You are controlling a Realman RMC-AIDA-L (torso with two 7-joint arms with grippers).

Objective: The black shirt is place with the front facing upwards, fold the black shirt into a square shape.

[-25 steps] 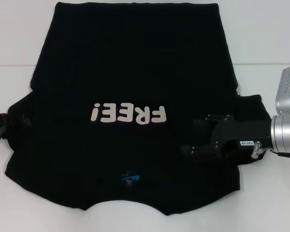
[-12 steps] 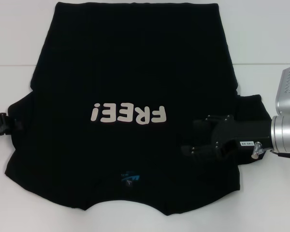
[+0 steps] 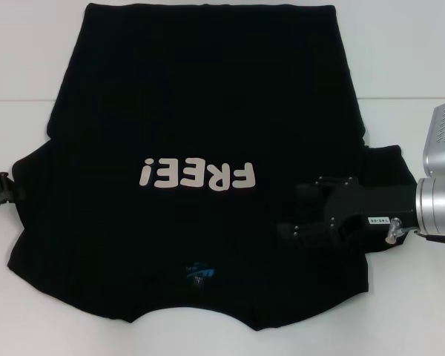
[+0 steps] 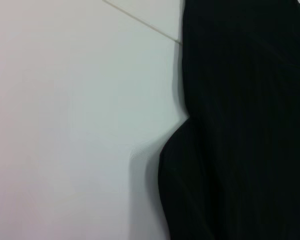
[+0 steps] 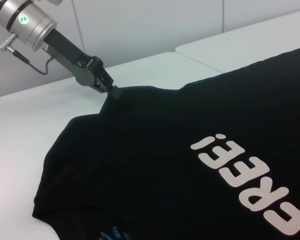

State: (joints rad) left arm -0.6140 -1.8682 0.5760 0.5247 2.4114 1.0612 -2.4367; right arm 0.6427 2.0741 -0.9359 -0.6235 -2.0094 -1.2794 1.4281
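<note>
On a white worktop (image 3: 400,67), black shirt (image 3: 208,96) spread flat, left gripper (image 5: 112,91) jaws clamped on its sleeve edge, right gripper (image 3: 293,222) over the opposite sleeve, jaws open.

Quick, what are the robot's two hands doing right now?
Left gripper: shut on the black shirt's sleeve edge.
Right gripper: over the other sleeve; open.

The shirt (image 3: 208,111) stops just inside the head view's top edge, its hem seen; the right gripper (image 3: 300,215) fingertips blend into black cloth; the left gripper (image 3: 7,190) is cut by the left edge
</note>
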